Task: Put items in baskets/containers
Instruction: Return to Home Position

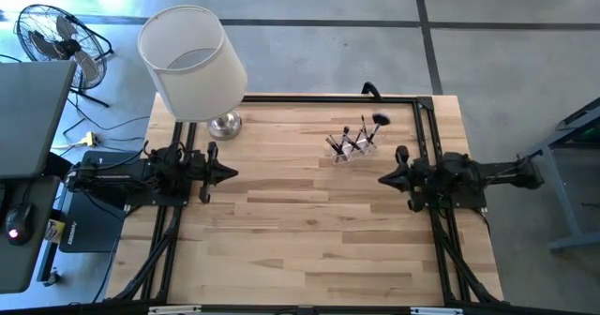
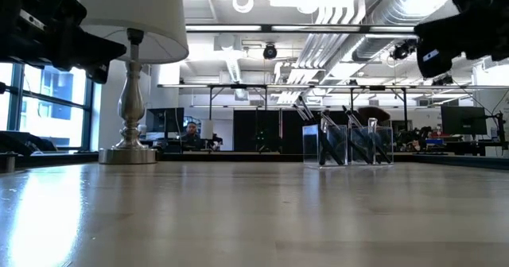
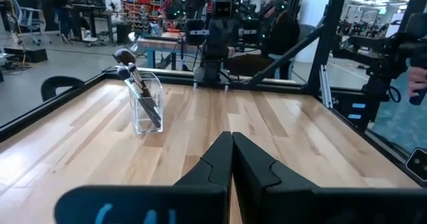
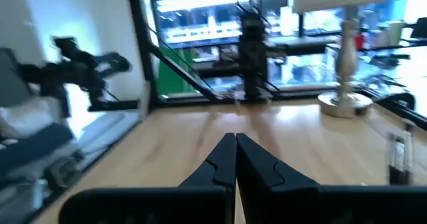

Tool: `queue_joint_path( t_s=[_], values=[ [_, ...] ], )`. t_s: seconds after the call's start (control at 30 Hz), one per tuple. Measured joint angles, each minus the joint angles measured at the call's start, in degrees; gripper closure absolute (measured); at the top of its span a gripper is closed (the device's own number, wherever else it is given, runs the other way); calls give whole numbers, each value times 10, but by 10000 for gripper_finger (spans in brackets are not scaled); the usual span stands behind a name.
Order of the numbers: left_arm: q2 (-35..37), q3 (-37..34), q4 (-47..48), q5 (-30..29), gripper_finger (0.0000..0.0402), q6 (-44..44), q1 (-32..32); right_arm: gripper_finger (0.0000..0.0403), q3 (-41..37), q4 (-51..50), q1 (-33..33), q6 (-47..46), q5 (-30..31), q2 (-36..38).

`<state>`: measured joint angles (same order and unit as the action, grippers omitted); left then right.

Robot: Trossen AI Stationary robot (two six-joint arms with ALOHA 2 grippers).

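Observation:
Several slim dark makeup brushes (image 1: 354, 139) stand tip-up in a small clear plastic holder (image 1: 351, 148) on the far right part of the table; one has a fluffy dark head (image 1: 380, 120). The low view shows holder (image 2: 347, 145) and brushes (image 2: 334, 136) upright on the tabletop. The left wrist view sees the holder (image 3: 147, 105) with brush heads (image 3: 124, 59) sticking out. My left gripper (image 1: 232, 173) hovers at the table's left side, shut (image 3: 231, 147). My right gripper (image 1: 382, 177) hovers near the holder, toward the near side, shut (image 4: 235, 151). Both hold nothing.
A lamp with a large white shade (image 1: 190, 60) and silver base (image 1: 225, 124) stands at the far left corner. A black frame (image 1: 328, 98) runs along the table's edges. Bare wood (image 1: 309, 221) fills the middle and near part.

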<state>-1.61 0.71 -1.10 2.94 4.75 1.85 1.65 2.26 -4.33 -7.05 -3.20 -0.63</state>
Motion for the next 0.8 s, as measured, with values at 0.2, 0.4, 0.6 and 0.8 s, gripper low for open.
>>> queue_joint_path(
  t_s=[0.2, 0.4, 0.6, 0.8],
  values=[
    [-3, 0, 1, -11, 399, 0, 0, 403, -11, 12, 18, -4, 53, 1],
    [-4, 0, 4, -16, 399, 0, 0, 403, -11, 2, 18, -6, 94, -2],
    [-4, 0, 4, -16, 399, 0, 0, 396, -11, 5, 18, -1, 94, -2],
    [-4, 0, 4, -15, 399, 0, 0, 396, -11, 5, 18, -4, 93, -2]
  ],
)
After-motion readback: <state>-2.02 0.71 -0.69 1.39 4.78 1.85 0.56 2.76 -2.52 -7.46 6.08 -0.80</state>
